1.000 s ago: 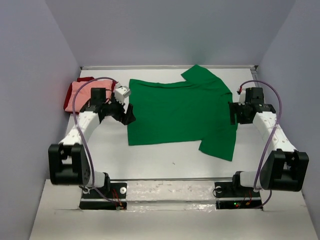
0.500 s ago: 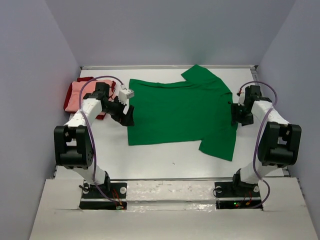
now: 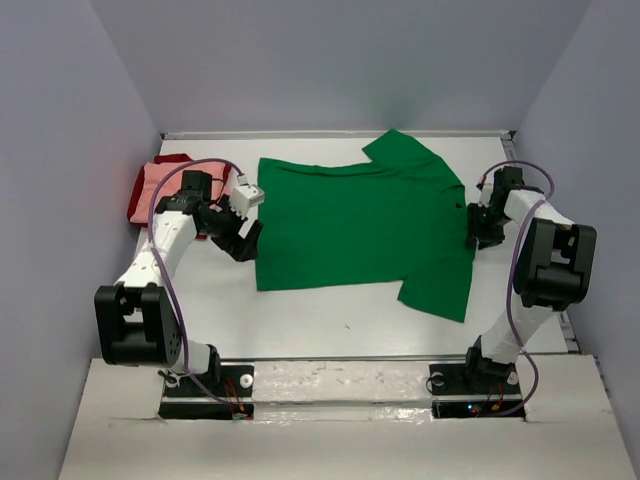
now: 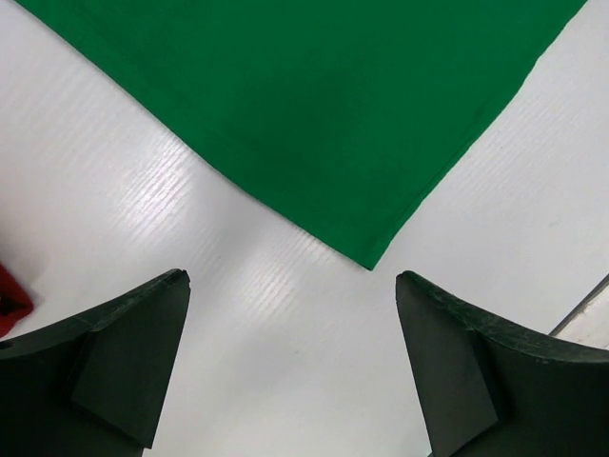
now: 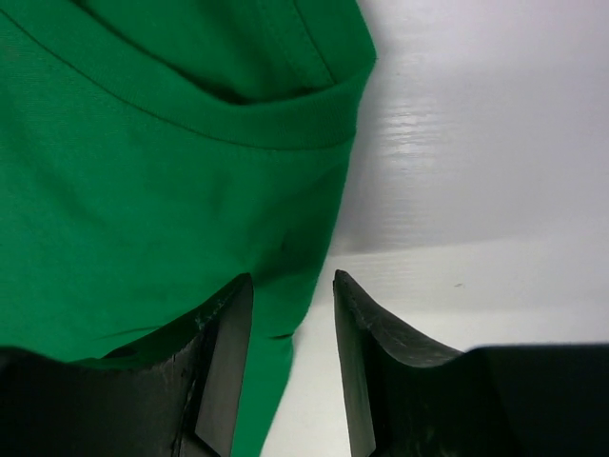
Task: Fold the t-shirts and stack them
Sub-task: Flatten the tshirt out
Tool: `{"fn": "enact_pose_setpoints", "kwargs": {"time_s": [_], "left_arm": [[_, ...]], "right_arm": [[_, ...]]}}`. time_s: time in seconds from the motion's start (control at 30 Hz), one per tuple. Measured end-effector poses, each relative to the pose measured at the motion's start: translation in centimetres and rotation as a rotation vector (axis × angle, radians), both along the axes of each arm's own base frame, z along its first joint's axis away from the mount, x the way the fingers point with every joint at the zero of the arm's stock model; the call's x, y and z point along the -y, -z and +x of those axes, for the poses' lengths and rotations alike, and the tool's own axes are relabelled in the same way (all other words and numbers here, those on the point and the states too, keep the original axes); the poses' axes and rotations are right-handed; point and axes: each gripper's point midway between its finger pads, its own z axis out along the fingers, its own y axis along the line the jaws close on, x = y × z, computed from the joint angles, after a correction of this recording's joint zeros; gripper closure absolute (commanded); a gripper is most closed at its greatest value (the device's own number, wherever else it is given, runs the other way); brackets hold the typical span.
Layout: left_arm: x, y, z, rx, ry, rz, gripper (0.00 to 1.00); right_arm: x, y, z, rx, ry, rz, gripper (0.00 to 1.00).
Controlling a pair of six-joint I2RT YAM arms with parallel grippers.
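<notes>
While the left claw (image 4: 290,281) gapes wide just short of a corner of the shirt (image 3: 360,225), the right claw (image 5: 293,278) straddles its hem at frame right; jaws half open, cloth between.

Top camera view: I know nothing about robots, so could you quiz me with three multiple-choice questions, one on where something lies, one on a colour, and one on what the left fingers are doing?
1. Where does the pink shirt lie?
A) at the far left of the table
B) between the two arm bases
C) at the near right corner

2. What colour is the spread-out t-shirt in the middle?
A) dark red
B) green
C) pink

3. How do the left fingers stand?
A) shut on a sleeve
B) clamped on the pink shirt
C) wide open, holding nothing

Answers:
1 A: it sits far back by the left wall, beyond the left arm.
2 B: green cloth covers the table's middle.
3 C: the left wrist view shows a wide gap, with only a shirt corner and bare table beyond it.
</notes>
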Motion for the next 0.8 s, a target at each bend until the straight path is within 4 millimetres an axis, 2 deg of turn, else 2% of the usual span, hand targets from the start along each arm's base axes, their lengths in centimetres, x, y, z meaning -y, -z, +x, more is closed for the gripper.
{"fn": "enact_pose_setpoints", "kwargs": {"time_s": [0.1, 0.23, 0.5, 0.8], "left_arm": [[-0.2, -1.3, 0.0, 0.051, 0.001, 0.009, 0.01], [-0.4, -1.8, 0.0, 0.079, 0.01, 0.024, 0.01], [-0.9, 0.0, -1.2, 0.039, 0.02, 0.053, 0.01], [-0.9, 0.0, -1.1, 0.043, 0.02, 0.054, 0.01]], "right_arm": [[-0.4, 0.0, 0.0, -0.005, -0.007, 0.025, 0.57], [-1.1, 0.1, -0.7, -0.027, -0.026, 0.056, 0.59], [-1.4, 1.1, -2.5, -0.082, -0.052, 0.068, 0.6], [-1.3, 1.1, -4.8, -0.127, -0.076, 0.04, 0.58]]}}
